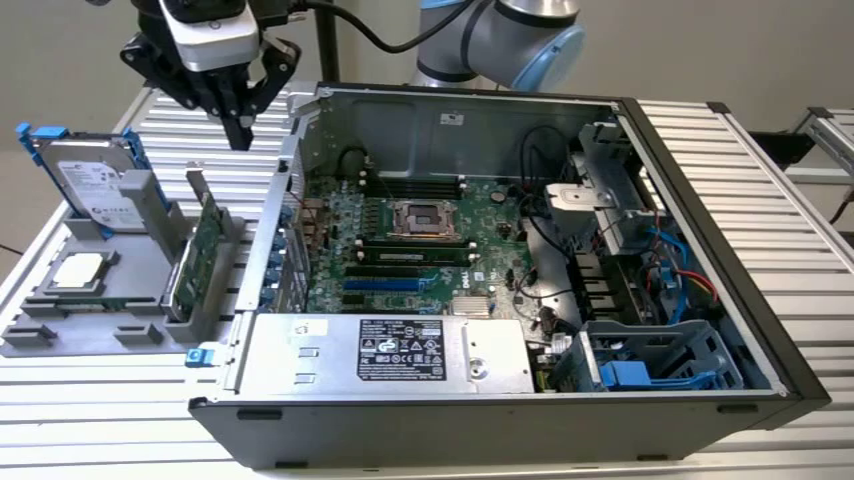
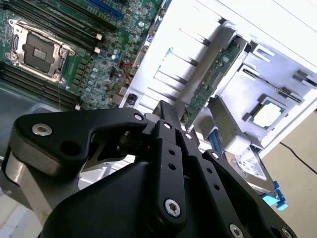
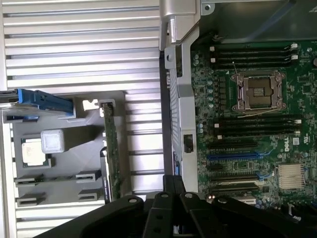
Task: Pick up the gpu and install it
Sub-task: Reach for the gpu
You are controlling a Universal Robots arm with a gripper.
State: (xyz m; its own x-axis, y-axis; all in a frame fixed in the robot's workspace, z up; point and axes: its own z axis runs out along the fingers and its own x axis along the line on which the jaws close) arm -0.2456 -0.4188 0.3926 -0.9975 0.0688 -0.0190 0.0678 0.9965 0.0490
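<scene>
The gpu is a thin green card standing on edge in a slot of the grey holder, at the exterior view's left, just outside the open computer case. It also appears edge-on in both wrist views, as the gpu and the gpu. My gripper hangs above the slatted table behind the holder, higher than the card and apart from it. Its black fingers are together with nothing between them, as the gripper and the gripper show.
A silver hard drive with blue rails and a square CPU chip sit in the same holder. The case lies open on its side, showing the motherboard, its empty processor socket and the power supply.
</scene>
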